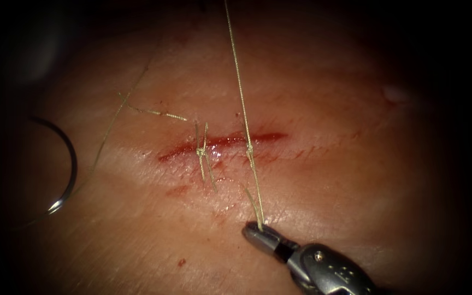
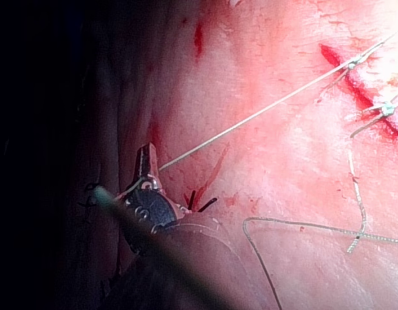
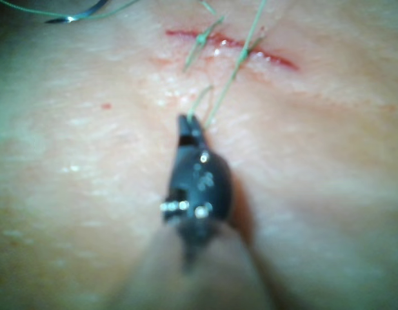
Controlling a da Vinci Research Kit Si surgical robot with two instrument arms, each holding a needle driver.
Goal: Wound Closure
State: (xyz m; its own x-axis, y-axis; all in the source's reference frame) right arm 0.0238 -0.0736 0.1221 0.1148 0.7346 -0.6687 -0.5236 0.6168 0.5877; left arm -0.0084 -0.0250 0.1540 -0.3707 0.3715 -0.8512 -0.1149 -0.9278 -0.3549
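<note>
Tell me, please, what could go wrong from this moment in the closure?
The right tool and the left tool each hold the thread taut across the second knot; a hard pull might snap it or tear the tissue at the cut. The needle lies loose, left of the cut, and could snag slack thread.

- R tool: enters from lower right of endoscope view, shaft angled up-left, wrist near straight, jaws closed on thread end, tip low over tissue below the cut.
- R wrist view: same tool, jaws together, pinching thread.
- L tool: seen in L wrist view, jaws closed on thread, strand taut.
</note>
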